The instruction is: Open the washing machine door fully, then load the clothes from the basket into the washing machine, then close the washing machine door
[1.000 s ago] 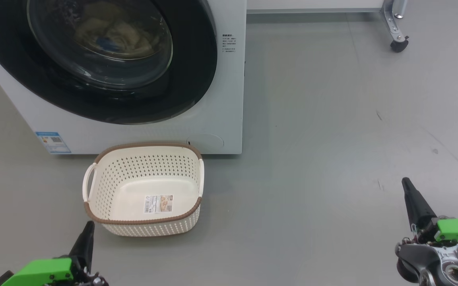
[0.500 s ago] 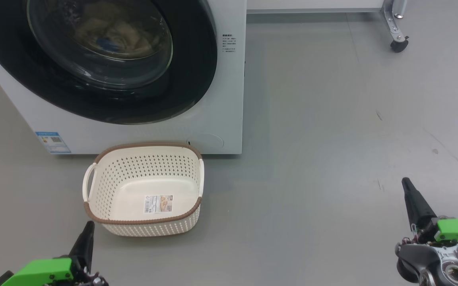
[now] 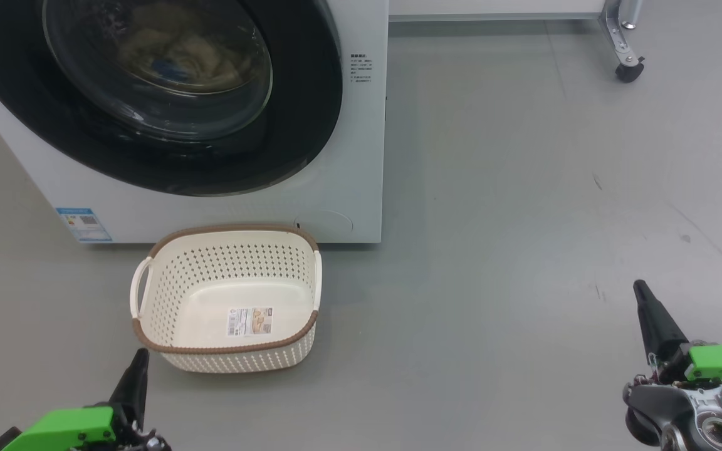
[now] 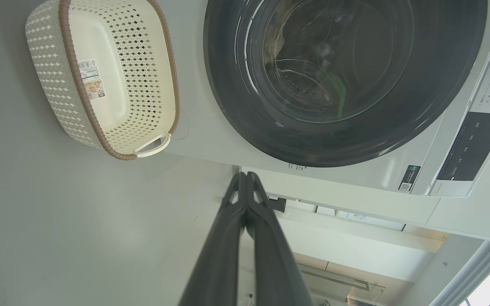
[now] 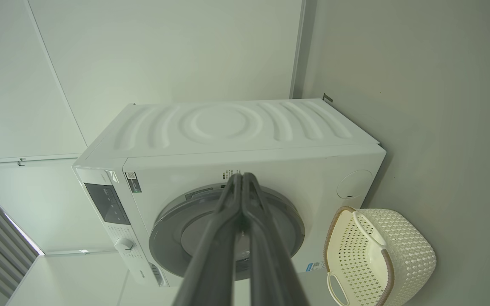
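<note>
The white washing machine stands at the upper left with its black-rimmed door shut flat against the front. Behind the glass lie the cream-yellow clothes with a patch of blue. The cream basket sits on the floor just before the machine, holding nothing but its bottom label. My left gripper is shut at the lower left, just short of the basket's near corner. My right gripper is shut at the lower right, far from both. The wrist views show the door, the basket and shut fingers.
Grey floor spreads to the right of the machine. A metal frame leg on a black caster stands at the far upper right. A blue sticker marks the machine's lower left front.
</note>
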